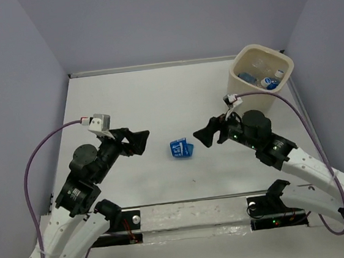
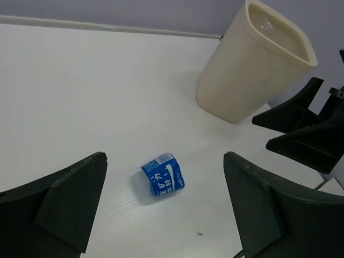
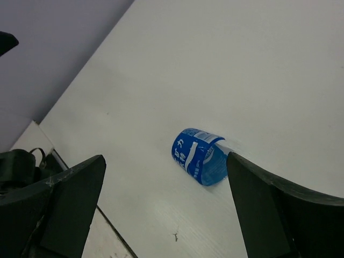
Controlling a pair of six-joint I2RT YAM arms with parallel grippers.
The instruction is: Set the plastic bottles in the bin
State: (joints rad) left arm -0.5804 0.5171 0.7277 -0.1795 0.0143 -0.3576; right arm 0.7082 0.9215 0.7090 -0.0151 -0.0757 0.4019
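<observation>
One curled blue bottle (image 1: 181, 148) label is lying near the middle of the white table (image 1: 125, 97). It is looking short and crushed, and whether there is a clear bottle in it is hard to make out.

The left gripper (image 1: 141, 142) is hovering just to the left of this label, with its jaws spread wide apart and gripping nothing. The right gripper (image 1: 201, 137) is hovering just to the right of the label and facing it. Its jaws are also standing wide apart and are not touching the label. So the label is lying between the two grippers, apart from both.

The cream bin (image 2: 236, 75) is standing upright in the far right corner of the table, well apart from the label. Inside it, bottles (image 1: 270, 82) with blue labels are already lying.
</observation>
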